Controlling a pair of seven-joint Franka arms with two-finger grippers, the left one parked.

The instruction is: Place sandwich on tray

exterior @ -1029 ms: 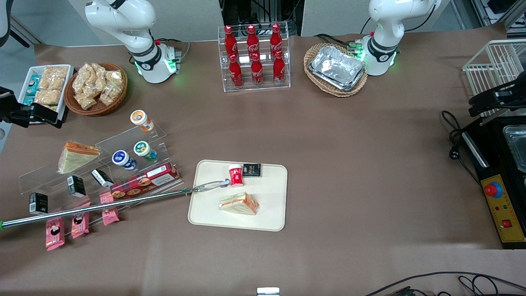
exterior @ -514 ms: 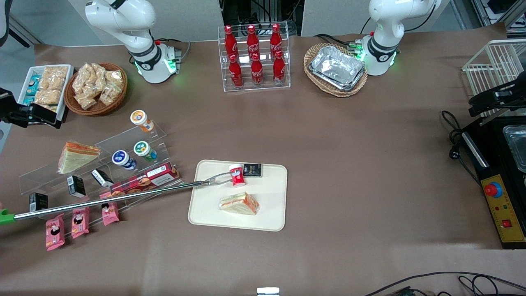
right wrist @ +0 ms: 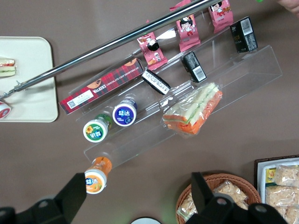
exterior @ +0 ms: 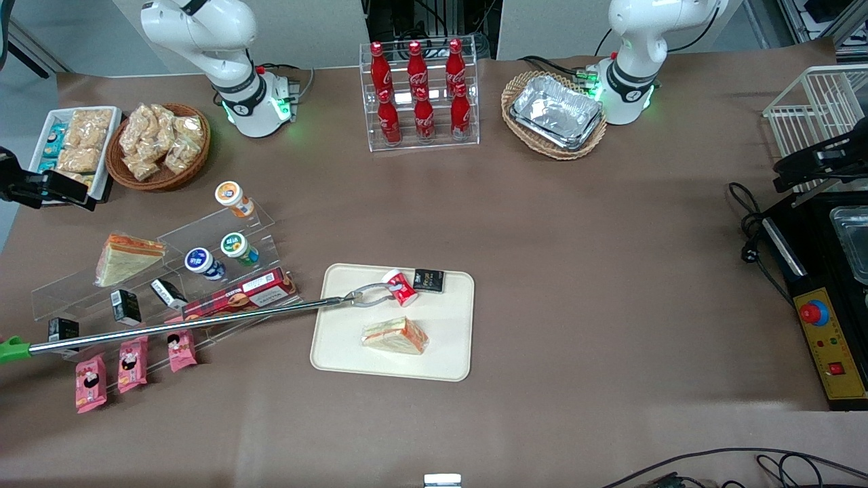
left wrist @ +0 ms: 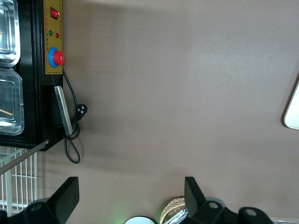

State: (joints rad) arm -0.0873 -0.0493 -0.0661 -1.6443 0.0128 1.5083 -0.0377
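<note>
Your gripper (exterior: 49, 188) is hanging high over the working arm's end of the table, above the wicker basket (right wrist: 219, 198) of snack bags and the acrylic display stand (right wrist: 243, 77). Its fingers (right wrist: 77, 186) are spread wide and are carrying nothing. That suits a pose you are holding clear of the work, not one set for a grasp.

The sandwich (exterior: 395, 335) is lying flat in its wrapper on the cream tray (exterior: 444, 366), in the part nearer the front camera and well inside the low rim. Judged from that, the placing is looking done for this one. A second sandwich (right wrist: 191, 109) is leaning on the stand's upper step, propped there for display, and it may be your next pick.

A long reacher tool (exterior: 176, 327) is stretching across the stand's lower steps onto the tray, its claw meeting a red cup (exterior: 400, 287) that is tipping over beside a black packet (exterior: 429, 280). Whether the claw is actually gripping the cup is not clear. While that rod is crossing the stand, you are better off staying high, since a descent toward the second sandwich could pass close to it.
</note>
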